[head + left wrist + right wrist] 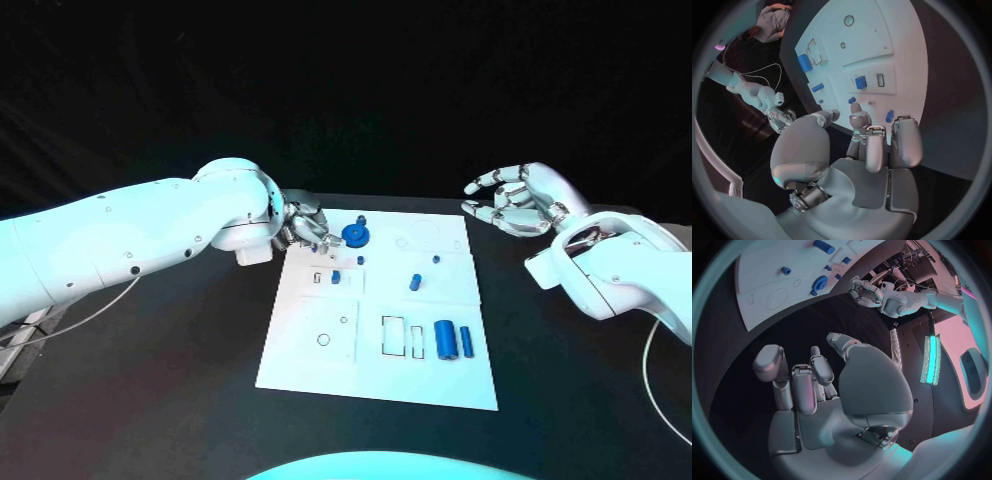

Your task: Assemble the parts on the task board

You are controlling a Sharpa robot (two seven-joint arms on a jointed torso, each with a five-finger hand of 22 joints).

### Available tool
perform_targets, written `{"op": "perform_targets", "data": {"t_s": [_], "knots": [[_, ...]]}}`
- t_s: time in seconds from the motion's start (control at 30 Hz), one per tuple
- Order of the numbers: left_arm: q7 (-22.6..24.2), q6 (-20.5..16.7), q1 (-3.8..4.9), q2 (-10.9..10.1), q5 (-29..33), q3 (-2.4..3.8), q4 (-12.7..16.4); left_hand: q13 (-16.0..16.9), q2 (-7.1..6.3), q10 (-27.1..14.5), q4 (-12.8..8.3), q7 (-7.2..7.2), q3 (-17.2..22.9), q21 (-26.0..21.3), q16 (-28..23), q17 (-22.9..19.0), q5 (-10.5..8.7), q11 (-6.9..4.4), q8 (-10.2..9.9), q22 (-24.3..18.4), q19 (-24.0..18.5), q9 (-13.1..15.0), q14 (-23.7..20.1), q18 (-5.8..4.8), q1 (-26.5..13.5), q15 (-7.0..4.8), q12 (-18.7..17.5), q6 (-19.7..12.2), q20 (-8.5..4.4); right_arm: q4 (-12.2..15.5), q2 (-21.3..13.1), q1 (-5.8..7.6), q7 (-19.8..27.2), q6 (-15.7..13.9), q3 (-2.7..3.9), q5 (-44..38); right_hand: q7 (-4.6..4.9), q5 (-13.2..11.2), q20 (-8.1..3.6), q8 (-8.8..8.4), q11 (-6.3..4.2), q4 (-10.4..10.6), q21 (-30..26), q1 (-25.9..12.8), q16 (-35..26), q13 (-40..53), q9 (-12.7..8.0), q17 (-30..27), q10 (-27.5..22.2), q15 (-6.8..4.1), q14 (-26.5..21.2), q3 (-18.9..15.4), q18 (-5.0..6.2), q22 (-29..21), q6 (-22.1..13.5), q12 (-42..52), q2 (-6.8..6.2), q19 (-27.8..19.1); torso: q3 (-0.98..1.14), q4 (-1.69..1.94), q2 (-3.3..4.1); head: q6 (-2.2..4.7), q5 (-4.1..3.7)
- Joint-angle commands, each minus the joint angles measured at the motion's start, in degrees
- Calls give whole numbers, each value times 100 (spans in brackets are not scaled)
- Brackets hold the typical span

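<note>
Blue gear (pixel 356 236) near left fingers (pixel 320 238).

Left hand (pixel 306 228) fingers loosely curled, right hand (pixel 516 200) raised, empty

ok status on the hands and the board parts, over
Left hand at the task board far-left edge, by the blue round part, grip unclear. Right hand open, off the board. Two blue cylinders lie untouched.

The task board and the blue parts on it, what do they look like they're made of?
The task board looks like a thin, flat white sheet, matte, with printed black outlines; plastic or card, I cannot tell which. The blue parts, such as the cylinder and the round piece, look like solid-coloured moulded or printed plastic with a dull sheen, though that is a guess from looks.
</note>
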Motion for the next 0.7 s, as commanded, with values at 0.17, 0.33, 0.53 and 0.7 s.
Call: {"op": "perform_targets", "data": {"t_s": [0.17, 0.33, 0.53, 0.7], "knots": [[55, 340, 119, 198, -122, 11, -469, -197, 31, -206, 8, 132, -148, -47, -24, 1367, -7, 122, -365, -46, -52, -216, 540, -54, 148, 117, -173, -267, 73, -8, 4, -6, 40, 2, 0, -15, -11, 25, -30, 39, -28, 7, -37, -2, -21, -4, 7, -5, -13, -47, 203, 15, 113, -5, -11, -34, -36, -25, 4, 6, 1, 37, 15], [99, 342, 139, 453, -254, -7, -987, -242, 0, -253, 9, 159, -205, -55, -19, 1373, -39, 148, -434, -55, -59, -271, 542, -51, 195, 141, -206, -270, 97, -14, 13, -6, 42, 2, 0, -15, -11, 25, -30, 39, -28, 7, -37, -2, -21, -4, 7, -5, -13, -47, 203, 15, 113, -5, -11, -34, -36, -25, 0, -10, 10, 65, 35], [111, 472, 141, 705, -384, -79, -1488, -252, -16, -278, 18, 175, -287, -66, -18, 1373, -164, 166, -493, -72, -70, -327, 542, -45, 215, 161, -207, -242, 120, -22, 21, -9, 43, 4, 0, -15, -12, 39, -31, 45, -28, 18, -47, -18, -24, -10, 5, 0, -13, -47, 205, 17, 112, -8, -23, -36, -42, -22, 2, -21, 14, 59, 48], [105, 600, 137, 827, -483, -123, -1754, -258, -10, -287, 17, 179, -314, -67, -14, 1380, -222, 171, -512, -70, -71, -346, 544, -45, 227, 166, -208, -233, 126, -24, 24, -10, 43, 4, 0, -15, -12, 39, -31, 45, -28, 18, -47, -18, -24, -10, 5, 0, -13, -47, 205, 17, 112, -8, -23, -36, -42, -22, 7, -1, 10, 51, 39]]}}
